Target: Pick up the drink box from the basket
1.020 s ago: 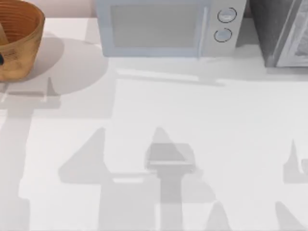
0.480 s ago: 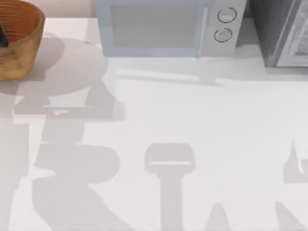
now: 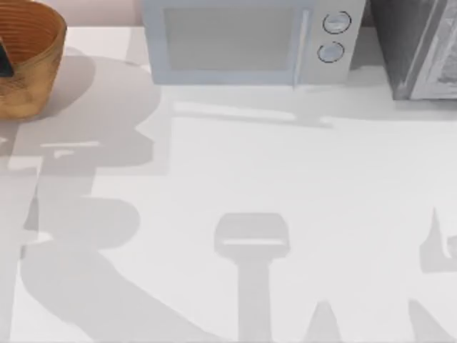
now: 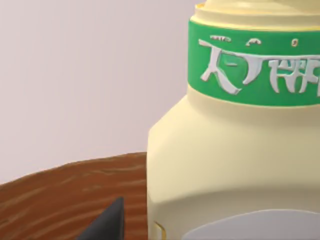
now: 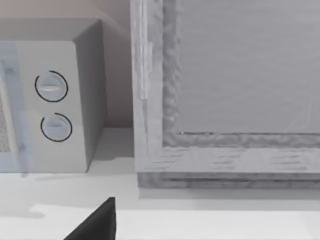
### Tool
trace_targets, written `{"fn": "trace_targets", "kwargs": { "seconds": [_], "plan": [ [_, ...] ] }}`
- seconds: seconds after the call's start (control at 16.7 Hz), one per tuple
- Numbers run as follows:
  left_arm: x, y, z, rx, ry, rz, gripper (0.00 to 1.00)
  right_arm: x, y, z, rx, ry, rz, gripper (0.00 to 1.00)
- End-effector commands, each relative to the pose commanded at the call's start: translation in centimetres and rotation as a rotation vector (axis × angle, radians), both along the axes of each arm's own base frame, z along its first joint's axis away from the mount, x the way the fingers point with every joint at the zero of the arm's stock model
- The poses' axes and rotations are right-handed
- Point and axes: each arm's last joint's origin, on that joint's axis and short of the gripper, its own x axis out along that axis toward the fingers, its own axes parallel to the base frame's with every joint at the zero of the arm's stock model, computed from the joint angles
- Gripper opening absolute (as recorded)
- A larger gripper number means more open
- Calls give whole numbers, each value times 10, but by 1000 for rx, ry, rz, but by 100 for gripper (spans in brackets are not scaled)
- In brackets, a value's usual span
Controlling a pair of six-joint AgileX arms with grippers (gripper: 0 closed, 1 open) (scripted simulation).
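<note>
Where the top view looks down on the white table, the basket sits at about ten o'clock, cut by the picture's edge, its orange-brown wall and ribbed inside both showing. At its edge of the picture lies a dark sliver (we cannot tell what it is). At twelve o'clock stands the white microwave, door shut, two round dials on its panel. At about two o'clock stands a grey wood-grained cabinet, just beside the microwave but apart from it.

From the left wrist view we see the drink box close up: a cream-coloured carton, upright, with a green band of white lettering round its neck. Brown wood of the basket shows beside it; its base is out of sight, so we cannot tell whether it rests there. One dark tip of our left gripper sits near the carton, and we cannot tell how the jaws stand.

Our right gripper hangs over the table facing the microwave and the cabinet; here too we cannot tell the jaws' state.
</note>
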Motion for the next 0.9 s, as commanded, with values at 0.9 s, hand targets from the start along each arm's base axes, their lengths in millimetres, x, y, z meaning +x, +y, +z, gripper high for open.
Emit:
{"fn": "trace_targets", "kwargs": {
  "seconds": [0.9],
  "plan": [
    [50, -1, 0, 0, 0, 0, 100, 0, 0, 0, 0, 0, 0, 100]
  ]
}}
